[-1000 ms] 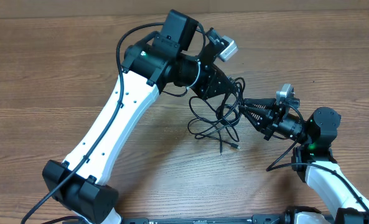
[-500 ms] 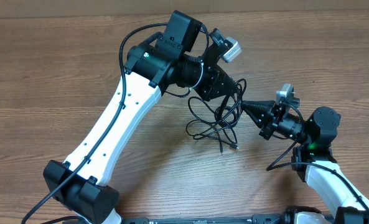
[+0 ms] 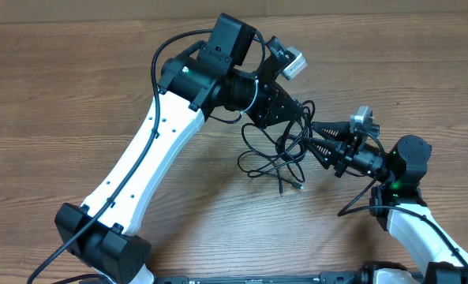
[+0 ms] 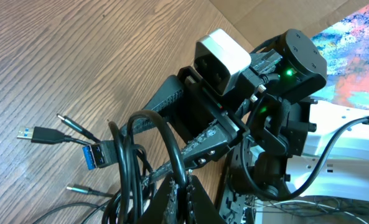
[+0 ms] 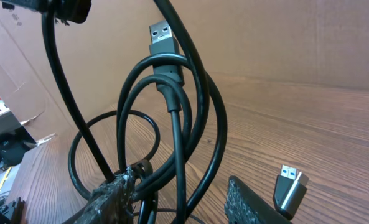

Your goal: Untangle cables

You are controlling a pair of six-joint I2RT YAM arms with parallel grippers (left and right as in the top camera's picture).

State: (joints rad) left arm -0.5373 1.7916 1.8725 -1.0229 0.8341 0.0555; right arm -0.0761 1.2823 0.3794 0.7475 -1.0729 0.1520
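Right wrist cam, closest stuff first: the right gripper (image 5: 178, 202) has its two black pads (image 5: 252, 202) apart. They've got bumpy, knurled faces, w/ a few strands of the cables (image 5: 172, 112) running up thru the gap. Can't tell if a pad actually presses on any strand.

The cables are thin, round, glossy black cords, looped into overlapping ovals. One ends in a flat USB plug (image 5: 159, 34) w/ a silver metal shell, pointing up. Lower right there's a second plug (image 5: 290, 186), silver w/ a black body. Behind it is the table (image 5: 308, 124), matte brown wood grain, then plain cardboard (image 5: 265, 37) at the back.

Left wrist cam: the left gripper (image 4: 181, 196) is pinched tight on a fat loop of the same cords, which arch up out of the fingertips. Past that, hanging above the wood, are a blue connector (image 4: 94, 155), a black USB end (image 4: 38, 134) and slim silver-tipped pins (image 4: 72, 124). Further back is the other arm's boxy white camera (image 4: 221, 56).

From overhead the tangle hangs over mid-table btwn the two grippers, w/ the lower loops clear of the wood.
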